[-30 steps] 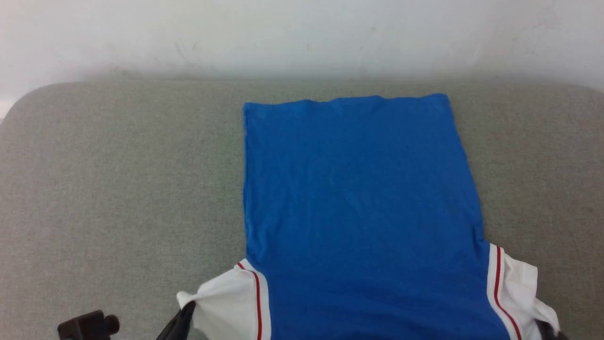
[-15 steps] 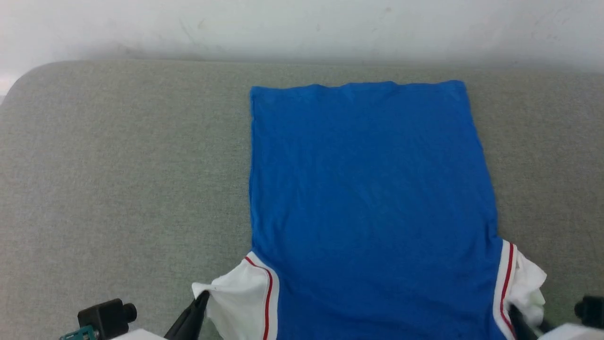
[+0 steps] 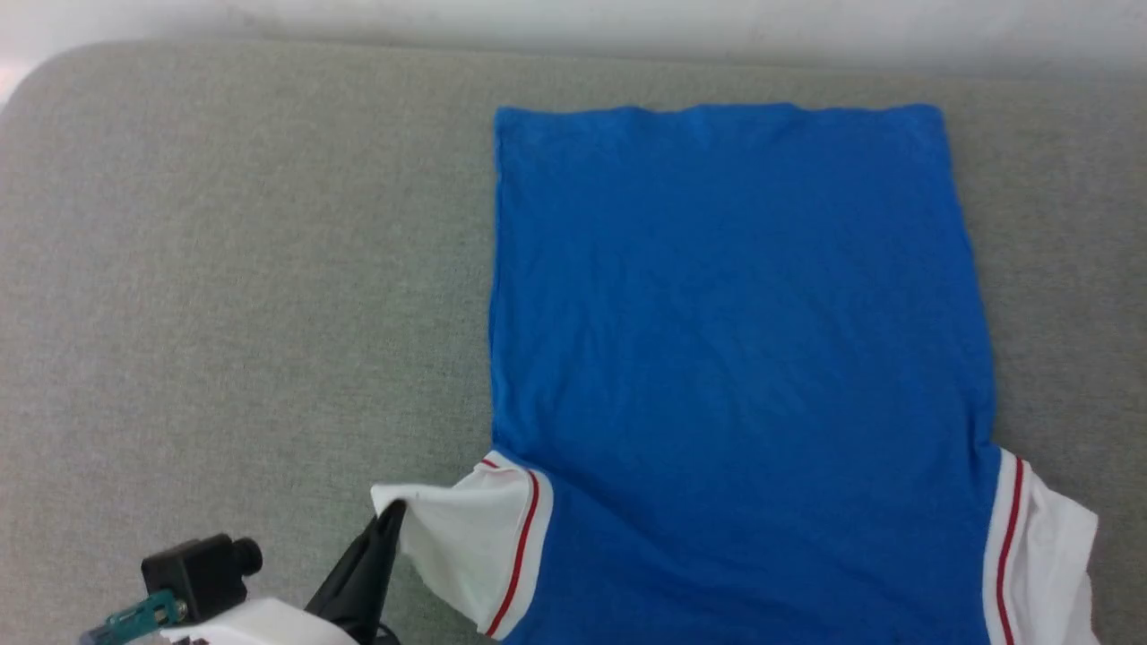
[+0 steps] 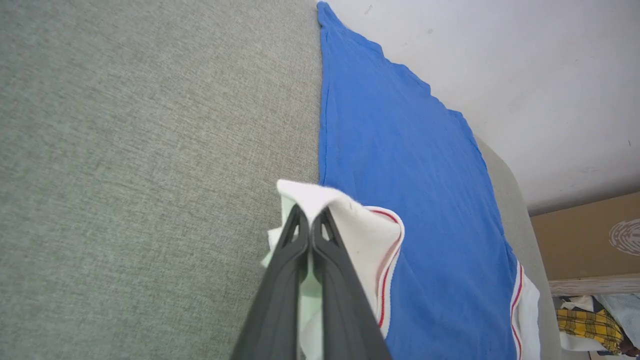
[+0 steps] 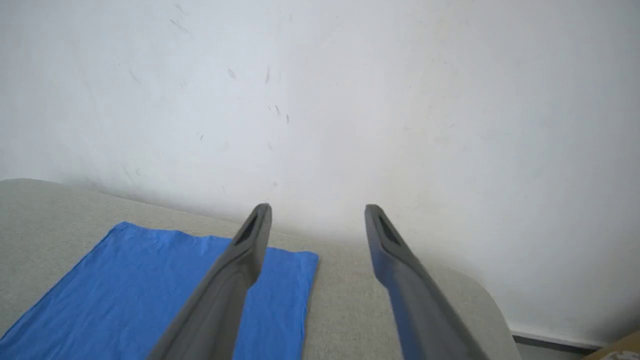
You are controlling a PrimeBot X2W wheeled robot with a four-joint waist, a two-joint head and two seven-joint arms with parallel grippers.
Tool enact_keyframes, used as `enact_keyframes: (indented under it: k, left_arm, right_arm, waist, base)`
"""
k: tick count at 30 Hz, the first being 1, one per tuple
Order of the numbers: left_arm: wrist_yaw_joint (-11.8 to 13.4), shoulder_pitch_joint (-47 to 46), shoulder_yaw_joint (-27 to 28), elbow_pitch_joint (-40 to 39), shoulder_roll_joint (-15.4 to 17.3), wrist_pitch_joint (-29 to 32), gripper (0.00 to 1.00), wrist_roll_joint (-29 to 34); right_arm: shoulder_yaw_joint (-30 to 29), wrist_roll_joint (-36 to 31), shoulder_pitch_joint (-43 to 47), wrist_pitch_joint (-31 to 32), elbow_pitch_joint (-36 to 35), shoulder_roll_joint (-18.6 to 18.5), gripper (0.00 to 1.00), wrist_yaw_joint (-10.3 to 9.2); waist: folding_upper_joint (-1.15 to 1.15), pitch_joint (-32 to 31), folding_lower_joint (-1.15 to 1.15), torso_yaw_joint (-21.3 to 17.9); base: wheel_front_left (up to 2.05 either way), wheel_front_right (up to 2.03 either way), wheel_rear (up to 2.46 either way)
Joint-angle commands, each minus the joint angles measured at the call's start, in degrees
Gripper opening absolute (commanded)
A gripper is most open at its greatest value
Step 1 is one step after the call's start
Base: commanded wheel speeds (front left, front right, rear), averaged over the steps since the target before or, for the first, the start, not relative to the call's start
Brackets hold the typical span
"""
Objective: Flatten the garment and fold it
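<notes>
**Left gripper (image 3: 392, 515) pinches a sleeve; right gripper (image 5: 317, 212) gapes empty**

The blue jersey T-shirt (image 3: 735, 358) lies back-up on the grey fabric surface (image 3: 224, 313). Its long axis runs away from the robot, hem toward the wall (image 5: 350, 100), sleeves nearest. The left jaws are clamped on the white left sleeve (image 3: 466, 537). The right sleeve (image 3: 1048, 546) lies free. The shirt sits below and left of the right arm's wide-spread fingers, but the left arm is the nearer one to it.

Grey fabric surface (image 3: 224, 269) (perhaps a couch) bears the blue garment (image 3: 735, 313), flat.
</notes>
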Motion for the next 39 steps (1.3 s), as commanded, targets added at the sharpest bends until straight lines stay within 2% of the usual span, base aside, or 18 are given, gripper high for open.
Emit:
enact_keyframes:
  k: [1, 4, 8, 12, 16, 24, 31, 32, 33, 39]
  left_arm:
    - [0.1, -1.8, -0.4, -0.5, -0.1, -0.1, 0.00, 0.7]
    - [-0.4, -3.6, -1.3, -0.7, -1.1, 0.0, 0.00, 1.0]
    - [-1.4, -6.5, -2.9, 0.0, -2.3, 0.3, 0.00, 1.9]
    - [-2.5, -9.4, -4.2, 0.8, -3.7, 0.2, 0.00, 2.7]
    - [-3.7, -11.9, -5.2, 2.3, -4.8, 0.1, 0.00, 3.2]
    - [-5.2, -14.5, -6.5, 4.2, -6.2, 0.0, 0.00, 3.5]
    - [-5.4, -15.6, -6.6, 4.4, -6.5, -0.1, 0.00, 3.8]
    - [-5.3, -15.6, -6.6, 4.3, -6.5, -0.1, 0.00, 3.8]
    - [-5.2, -15.6, -6.5, 4.4, -6.5, -0.1, 0.00, 3.8]
    - [-4.7, -15.8, -6.0, 4.5, -6.2, -0.2, 0.00, 4.0]
  right_arm:
    - [1.5, -0.7, -6.2, 0.2, 2.2, -0.9, 1.00, -0.04]
    - [2.7, -2.1, -16.9, 1.0, 10.5, 0.6, 1.00, -0.04]
    - [3.5, -6.8, -27.3, 0.5, 22.4, -0.1, 1.00, -0.04]
    - [1.8, -10.4, -34.1, 0.0, 33.2, -0.1, 1.00, -0.04]
    - [0.8, -14.0, -36.5, 0.8, 41.4, -1.2, 1.00, -0.04]
    - [0.3, -15.6, -34.7, 0.2, 47.5, -2.5, 1.00, -0.04]
    - [-3.6, -18.6, -33.6, 0.0, 51.0, -1.8, 1.00, -0.04]
    - [-3.8, -19.0, -33.7, 0.2, 51.3, -1.6, 0.34, -0.04]
    - [-3.8, -19.3, -33.8, 0.2, 51.4, -1.4, 0.00, -0.04]
    - [-2.3, -18.6, -34.1, -2.7, 50.9, -0.2, 0.00, -0.04]
  waist:
    - [0.00, 3.4, -0.01, 1.8]
    - [0.00, 6.2, -0.01, 2.9]
    - [0.00, 10.7, -0.01, 5.0]
    - [0.00, 15.2, -0.01, 7.3]
    - [0.00, 18.0, -0.01, 9.2]
    - [0.00, 20.6, -0.01, 11.6]
    - [0.00, 22.2, -0.01, 12.0]
    - [0.00, 22.3, -0.01, 11.9]
    - [0.00, 22.2, -0.01, 11.8]
    - [0.00, 20.0, -0.01, 10.0]
  base:
    - [0.00, 0.00, 0.00]
    - [0.00, 0.00, 0.00]
    - [0.00, 0.00, 0.00]
    - [0.00, 0.00, 0.00]
    - [0.00, 0.00, 0.00]
    - [0.00, 0.00, 0.00]
    - [0.00, 0.00, 0.00]
    - [0.00, 0.00, 0.00]
    - [0.00, 0.00, 0.00]
    - [0.00, 0.00, 0.00]
